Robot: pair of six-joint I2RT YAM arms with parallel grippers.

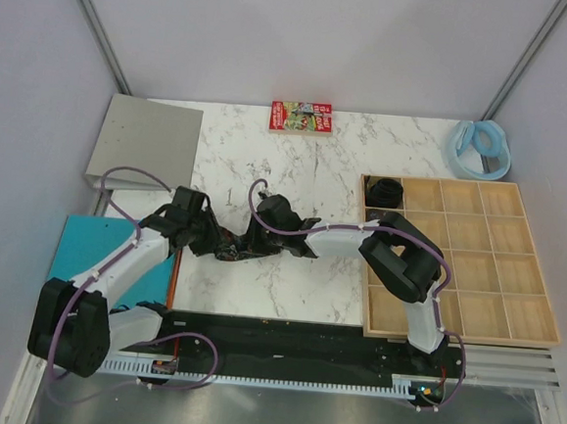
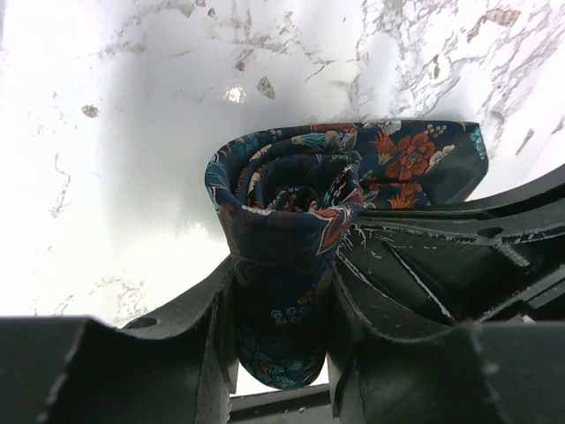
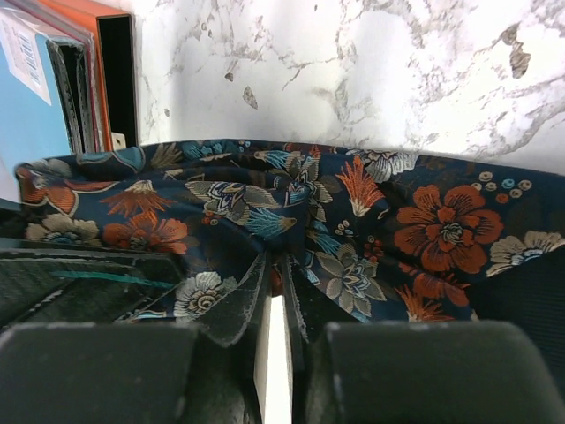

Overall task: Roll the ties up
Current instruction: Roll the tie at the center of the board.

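The tie (image 2: 296,190) lies at mid-worktop (image 1: 307,160), between the two arms. The left gripper (image 2: 281,305) has its jaws closed on the half-formed coil. The right gripper (image 3: 275,305) has its jaws pinched on the loose tail. Turn the coil under even tension, feed the tail flat, and align the edges so the spiral does not telescope.

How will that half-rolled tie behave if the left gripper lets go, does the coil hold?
Probably floppy: the tie creases and folds where the right gripper pinches it. The coil would likely loosen on release, since the left gripper squeezing its layers seems to be all that holds them. It looks thin and light.
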